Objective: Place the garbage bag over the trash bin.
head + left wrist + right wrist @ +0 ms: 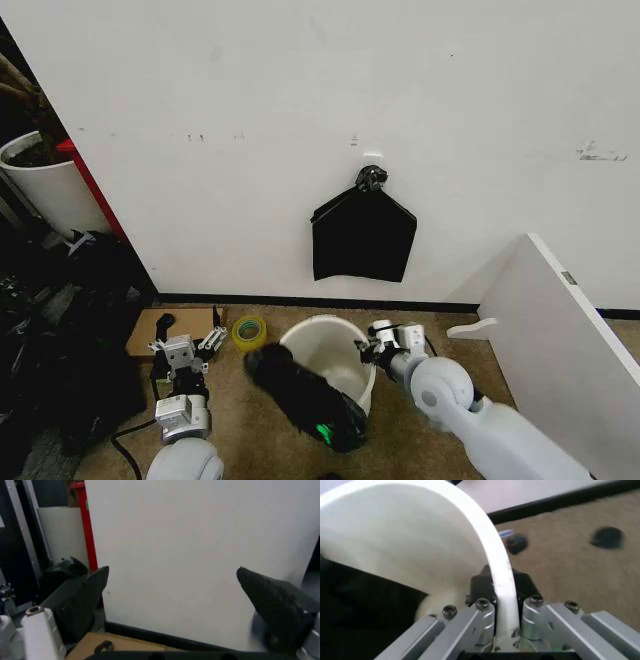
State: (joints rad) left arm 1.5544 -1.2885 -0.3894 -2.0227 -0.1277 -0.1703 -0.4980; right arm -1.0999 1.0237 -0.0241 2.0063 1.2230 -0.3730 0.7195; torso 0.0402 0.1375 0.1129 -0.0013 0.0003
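On the carpet just in front of the white wall, I have the trash bin (325, 362) standing roughly upright, and my right gripper (375, 345) is clamped on its rim: in the right wrist view the thick white rim (502, 588) runs straight between the jaws, which look pressed tight against it. The garbage bag (305, 398) lies as a crumpled black mass against the near side of the bin, draped at its edge rather than over the mouth, so I judge the covering barely begun. My left gripper (185, 352) sits well apart to the left, near a cardboard piece (165, 328) and a roll of yellow tape (249, 331); its fingers (82, 600) are spread wide with nothing between them. My worry is the bin tipping or sliding if I pull on that single rim grip, since the light plastic could pivot. The slick bag could also slip down off the rim, leaving the left gripper little to catch.
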